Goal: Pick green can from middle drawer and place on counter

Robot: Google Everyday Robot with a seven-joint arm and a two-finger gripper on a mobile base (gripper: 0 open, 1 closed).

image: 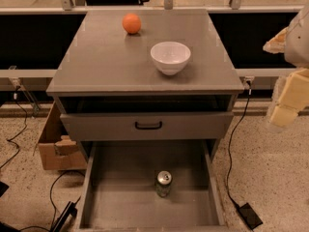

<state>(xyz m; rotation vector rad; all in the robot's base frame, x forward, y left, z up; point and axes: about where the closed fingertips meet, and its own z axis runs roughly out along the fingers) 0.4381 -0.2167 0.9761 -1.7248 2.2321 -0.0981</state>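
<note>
Claw [286,111] sits at the far right edge of the view, pale and blocky, off to the side of the cabinet and higher than the tabletop; whether it is clenched or released cannot be told; it is well apart from the green can [163,183] and touches nothing that can be seen. Nearest to it, a dark cable [231,144] runs down the floor beside the cabinet to a black power brick [249,215]. Next inward is the closed drawer front with its small black handle [148,125]; below it the middle drawer [120,192] is pulled out, its grey floor bare apart from the green can, which stands upright near the middle, silver top showing, clear of both side walls. Above, on the tabletop [106,62], a white bowl [170,57] stands right of centre; an orange [132,23] lies farther back and to the left, apart from the bowl. On the floor at the far left, a cardboard box [55,149] stands against the cabinet, with more cables [14,144] near it.
</note>
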